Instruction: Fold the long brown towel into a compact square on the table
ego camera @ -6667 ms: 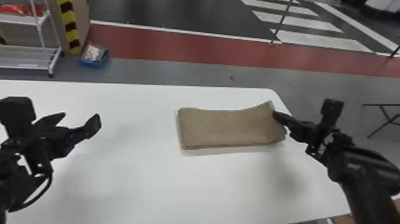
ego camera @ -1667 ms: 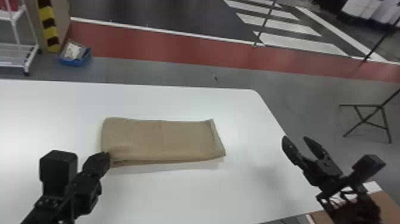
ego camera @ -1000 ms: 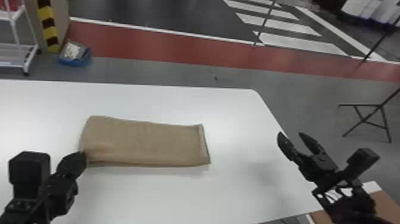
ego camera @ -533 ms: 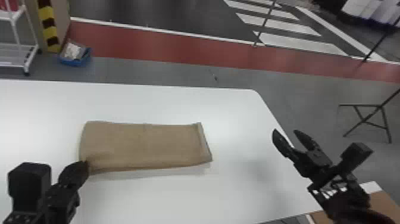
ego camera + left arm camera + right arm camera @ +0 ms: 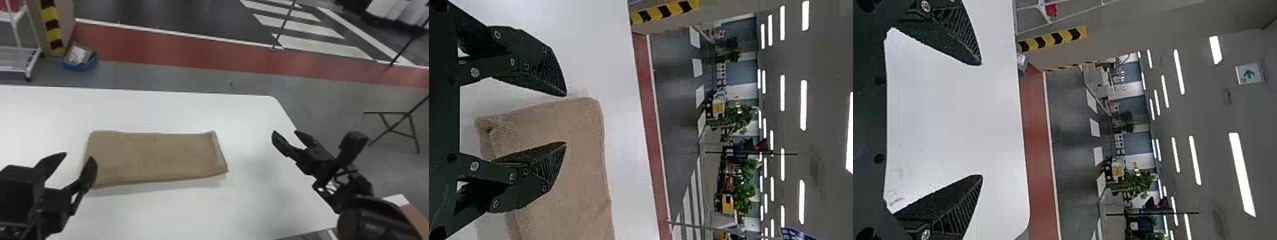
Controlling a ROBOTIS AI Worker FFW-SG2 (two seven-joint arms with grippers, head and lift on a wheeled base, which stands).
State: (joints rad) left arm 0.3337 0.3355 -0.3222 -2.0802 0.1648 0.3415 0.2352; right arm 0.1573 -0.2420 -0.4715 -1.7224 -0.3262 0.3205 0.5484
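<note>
The brown towel (image 5: pixel 153 156) lies flat on the white desk (image 5: pixel 178 111) as a neat oblong, its long sides running across in front of the robot. By the look of it, the lengthwise folding is done: the near side shows a thick, doubled edge, and a paler border runs down the right end. How many layers are stacked inside, I cannot tell.

What it is not yet is a square (a brick, at best). The length from left to right is clearly greater than the depth, so I judge that at least one crosswise fold remains, bringing one end over towards the other, and then perhaps some tidying of the corners.

The left end effector (image 5: pixel 79 156) has its fingers apart at the towel's left end, by the near corner; one finger lies over the cloth in the left wrist view, the other beside it. Nothing is clamped. The right end effector (image 5: pixel 285 131) is spread as well and empty, near the desk's right edge and well apart from the towel. The next fold probably calls for a grip on one short end, catching all its layers together.
</note>
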